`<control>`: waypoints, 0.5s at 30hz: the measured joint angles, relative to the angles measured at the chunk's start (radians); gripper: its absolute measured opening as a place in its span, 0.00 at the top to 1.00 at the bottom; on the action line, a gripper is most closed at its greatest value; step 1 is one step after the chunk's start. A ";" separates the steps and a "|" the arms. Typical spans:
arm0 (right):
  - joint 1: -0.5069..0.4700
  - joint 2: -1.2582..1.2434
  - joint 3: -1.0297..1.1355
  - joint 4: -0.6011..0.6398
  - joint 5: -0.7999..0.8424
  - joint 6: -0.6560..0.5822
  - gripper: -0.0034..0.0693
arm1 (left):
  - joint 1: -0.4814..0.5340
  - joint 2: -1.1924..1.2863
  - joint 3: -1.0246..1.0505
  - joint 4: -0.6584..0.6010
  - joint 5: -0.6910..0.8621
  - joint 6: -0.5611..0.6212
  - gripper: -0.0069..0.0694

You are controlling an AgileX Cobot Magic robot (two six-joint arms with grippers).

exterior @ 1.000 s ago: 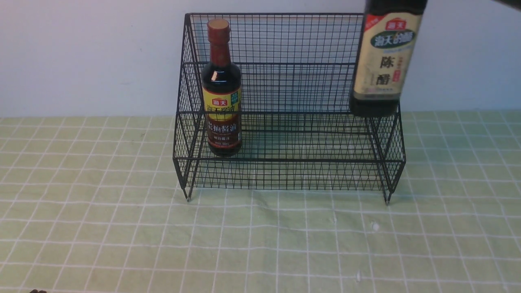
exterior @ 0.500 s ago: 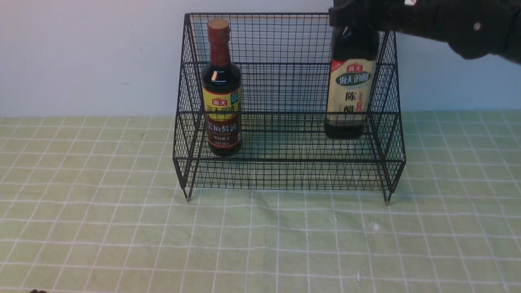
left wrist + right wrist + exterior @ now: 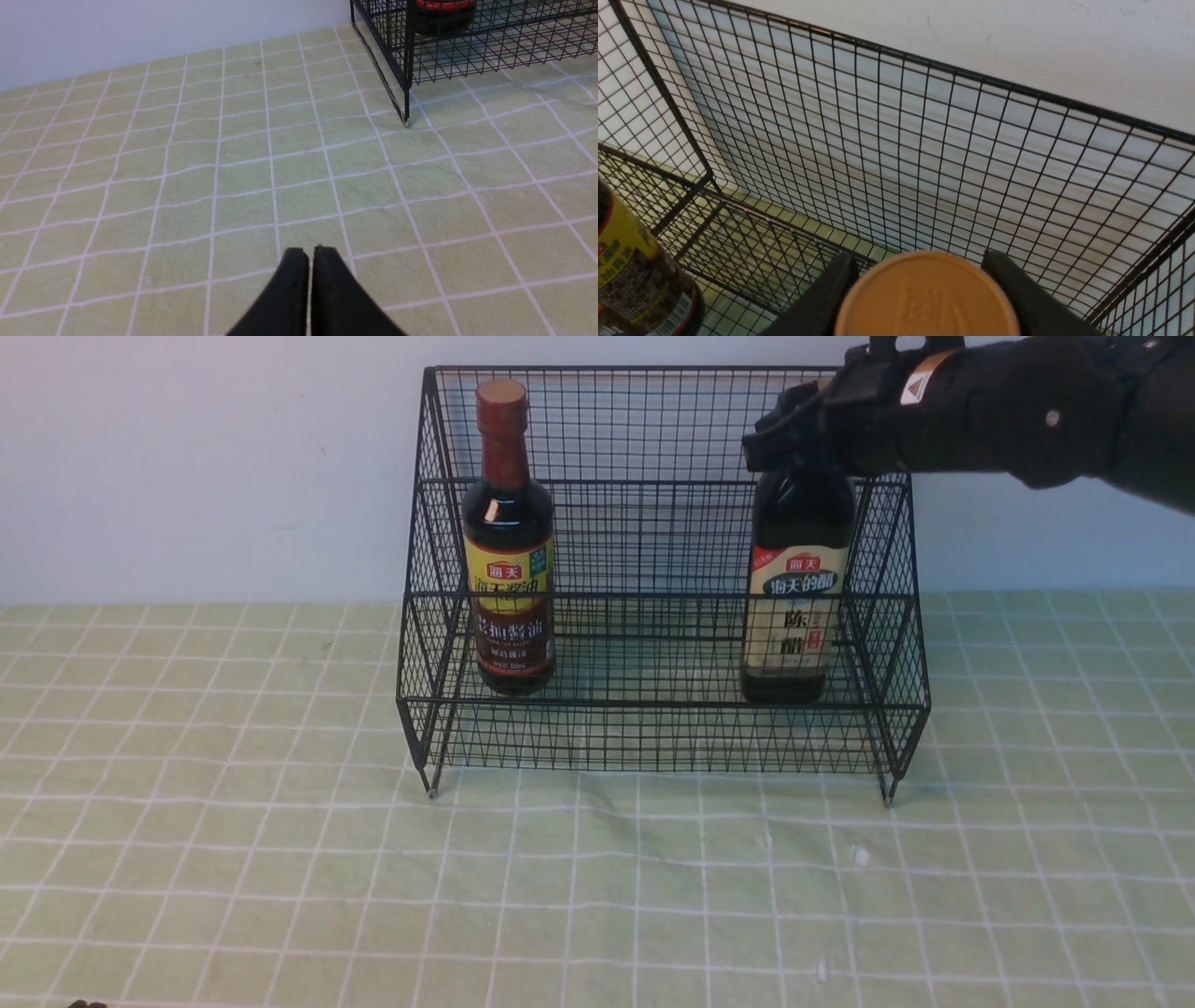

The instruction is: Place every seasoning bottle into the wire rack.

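Lower than in the earlier frames, and now inside the wire rack (image 3: 672,704), the wider bottle (image 3: 792,616) has come down from above the mesh to its lower tier, near the side on the robot's right. It looks nearly upright, with its base just behind the front rail; whether its weight is fully on the wire cannot be told. The slim bottle (image 3: 509,588) stands where it stood, at the opposite side, so the wide gap between them presumably gives the arm room to work without knocking its neighbour.

The right end effector (image 3: 798,439) is clamped on the wider bottle's top, its fingers parted by the width of the tan cap (image 3: 927,298) and set on either side of it. Holding it that high likely keeps the fingers clear of the rails while the base goes in. The left end effector (image 3: 310,261), its tips together, holds nothing above the tabletop (image 3: 233,186). Release seems the next step, once the base sits firmly.
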 joint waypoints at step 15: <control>0.000 -0.291 -0.009 0.004 0.231 0.000 0.32 | 0.000 0.000 0.000 0.000 0.000 0.000 0.92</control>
